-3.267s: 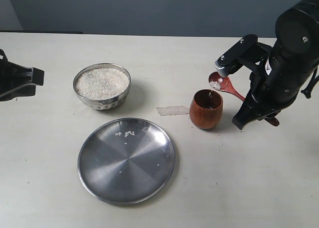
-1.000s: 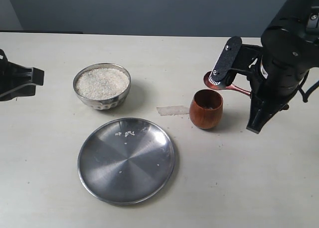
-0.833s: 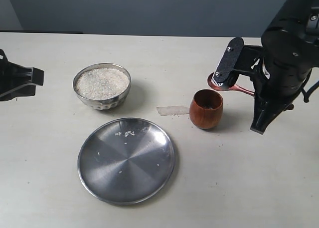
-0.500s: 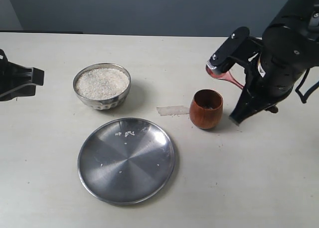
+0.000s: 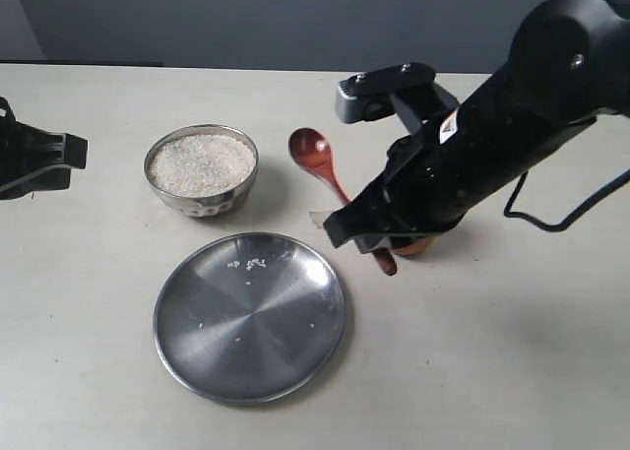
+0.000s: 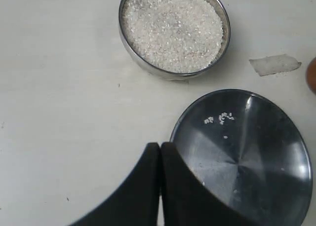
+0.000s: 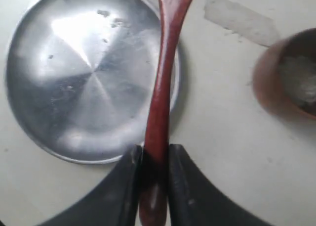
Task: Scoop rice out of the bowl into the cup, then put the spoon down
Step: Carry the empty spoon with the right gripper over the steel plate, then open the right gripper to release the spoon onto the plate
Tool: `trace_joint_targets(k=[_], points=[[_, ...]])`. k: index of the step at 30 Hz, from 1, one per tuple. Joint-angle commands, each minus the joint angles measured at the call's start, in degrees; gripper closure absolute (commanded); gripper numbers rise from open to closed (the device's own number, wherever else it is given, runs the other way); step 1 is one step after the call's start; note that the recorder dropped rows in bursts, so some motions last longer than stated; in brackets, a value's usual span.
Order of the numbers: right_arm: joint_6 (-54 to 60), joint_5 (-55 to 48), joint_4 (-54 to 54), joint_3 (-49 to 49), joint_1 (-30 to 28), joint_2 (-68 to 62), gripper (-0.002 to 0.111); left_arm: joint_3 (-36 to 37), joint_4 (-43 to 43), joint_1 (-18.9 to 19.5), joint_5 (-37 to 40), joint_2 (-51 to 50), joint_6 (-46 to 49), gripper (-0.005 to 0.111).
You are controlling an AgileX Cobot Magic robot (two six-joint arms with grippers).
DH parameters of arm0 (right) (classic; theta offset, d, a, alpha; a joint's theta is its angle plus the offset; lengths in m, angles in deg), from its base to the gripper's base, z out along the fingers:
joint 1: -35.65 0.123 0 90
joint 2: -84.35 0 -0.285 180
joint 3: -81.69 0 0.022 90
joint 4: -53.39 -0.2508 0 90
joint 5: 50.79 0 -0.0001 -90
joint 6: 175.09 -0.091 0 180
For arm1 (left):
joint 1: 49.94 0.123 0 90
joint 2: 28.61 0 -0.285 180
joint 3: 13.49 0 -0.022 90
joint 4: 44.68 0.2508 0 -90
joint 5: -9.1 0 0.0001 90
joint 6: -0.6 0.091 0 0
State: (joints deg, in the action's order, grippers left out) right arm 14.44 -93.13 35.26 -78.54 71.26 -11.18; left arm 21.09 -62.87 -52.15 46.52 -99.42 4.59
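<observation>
Spoon [image 5: 330, 179] diagonal, head toward bowl [image 5: 212, 204], handle clamped

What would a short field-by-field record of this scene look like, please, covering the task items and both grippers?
bowl: steel, nearly full of rice
cup: wooden, some rice inside; mostly hidden behind the right arm in the exterior view
spoon: handle clamped in the right gripper; scoop empty, between bowl and cup
plate: steel, a few stray grains on it
left gripper: shut, holding nothing
tape scrap: lying flat between bowl and cup
</observation>
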Motion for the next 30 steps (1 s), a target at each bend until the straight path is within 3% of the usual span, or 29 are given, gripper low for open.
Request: trace_joint_targets(k=[1,5,14,16,21,29,30], points=[[4.3,3.8,-6.2,0.1,3.9,-5.6,0.109,-0.3,-0.1,-0.2,-0.5,0.0,0.1,0.106],[4.8,8.6,-6.6,0.1,8.4,-12.0,0.109,-0.3,-0.1,-0.2,-0.5,0.0,0.1,0.106],[5.7,10.3,-8.0,0.1,9.1,-19.5,0.109,-0.3,-0.1,-0.2,-0.5,0.0,0.1,0.106],[6.3,10.8,-8.0,0.1,9.1,-19.5,0.103,-0.3,-0.1,-0.2,-0.5,0.0,0.1,0.106],[6.8,11.1,-8.0,0.1,9.1,-19.5,0.071,-0.3,-0.1,-0.2,-0.5,0.0,0.1,0.106],[8.0,16.1,-4.8,0.1,9.1,-12.8,0.069,-0.3,-0.1,-0.2,-0.5,0.0,0.1,0.106],[6.4,16.9,-1.4,0.1,9.1,-9.6,0.075,-0.3,-0.1,-0.2,-0.5,0.0,0.1,0.106]])
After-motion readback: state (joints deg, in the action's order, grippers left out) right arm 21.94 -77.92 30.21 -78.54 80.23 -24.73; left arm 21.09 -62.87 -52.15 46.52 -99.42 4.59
